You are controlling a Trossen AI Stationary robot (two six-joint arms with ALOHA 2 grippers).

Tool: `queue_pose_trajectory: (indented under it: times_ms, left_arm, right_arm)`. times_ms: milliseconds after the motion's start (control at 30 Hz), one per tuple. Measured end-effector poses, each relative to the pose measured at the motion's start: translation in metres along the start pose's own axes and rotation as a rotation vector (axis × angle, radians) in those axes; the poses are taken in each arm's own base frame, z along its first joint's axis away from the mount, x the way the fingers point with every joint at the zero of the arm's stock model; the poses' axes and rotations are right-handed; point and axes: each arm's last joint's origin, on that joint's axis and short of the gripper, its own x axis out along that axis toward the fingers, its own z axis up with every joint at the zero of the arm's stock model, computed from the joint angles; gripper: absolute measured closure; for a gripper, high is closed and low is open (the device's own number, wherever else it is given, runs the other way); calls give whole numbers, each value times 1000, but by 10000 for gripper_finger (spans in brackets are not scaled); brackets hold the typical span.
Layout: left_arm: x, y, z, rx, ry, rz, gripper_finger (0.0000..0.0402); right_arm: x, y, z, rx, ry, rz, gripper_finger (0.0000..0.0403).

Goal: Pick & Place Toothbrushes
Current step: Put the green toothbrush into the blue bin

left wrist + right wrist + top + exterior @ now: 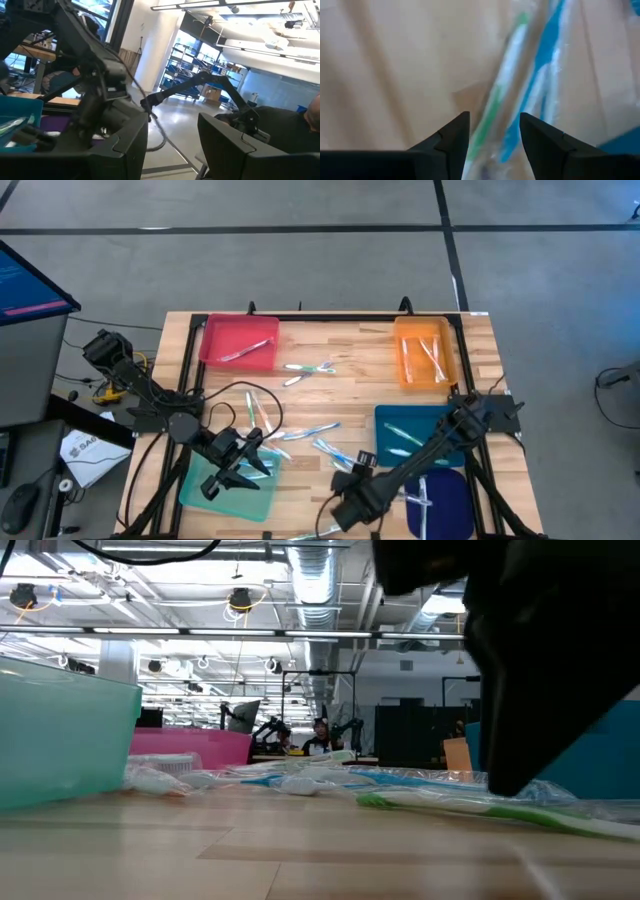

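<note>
Between right pincer [494,131] fingers: nothing.

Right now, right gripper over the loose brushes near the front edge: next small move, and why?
Probably lower it straight down, then close. The right gripper is open with nothing between its fingers, and a green toothbrush and a blue toothbrush lie on the table just ahead of the gap. The left gripper waits over the teal tray.

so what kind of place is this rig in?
Looks like an industrial lab or workshop: exposed ducts and hanging lamps overhead, storage racks, and other robot arms across the floor.
</note>
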Motion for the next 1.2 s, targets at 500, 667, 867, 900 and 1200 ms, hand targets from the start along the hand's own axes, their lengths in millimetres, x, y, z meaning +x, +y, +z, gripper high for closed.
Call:
queue_pose_trajectory:
  times_ms: [500,667,867,900,1200]
  left_arm:
    - [0,0,0,0,2,-6,234]
    - [0,0,0,-15,1,-6,234]
    - [0,0,0,-16,-1,-6,234]
    - [0,0,0,-16,0,-6,234]
    - [0,0,0,-16,-2,-5,234]
  right_arm:
    - [33,-20,6,-41,117,57,252]
    - [37,-26,13,0,147,75,307]
    - [40,-32,18,22,159,72,388]
    - [40,-32,18,21,160,63,390]
    - [23,-36,15,-3,123,66,396]
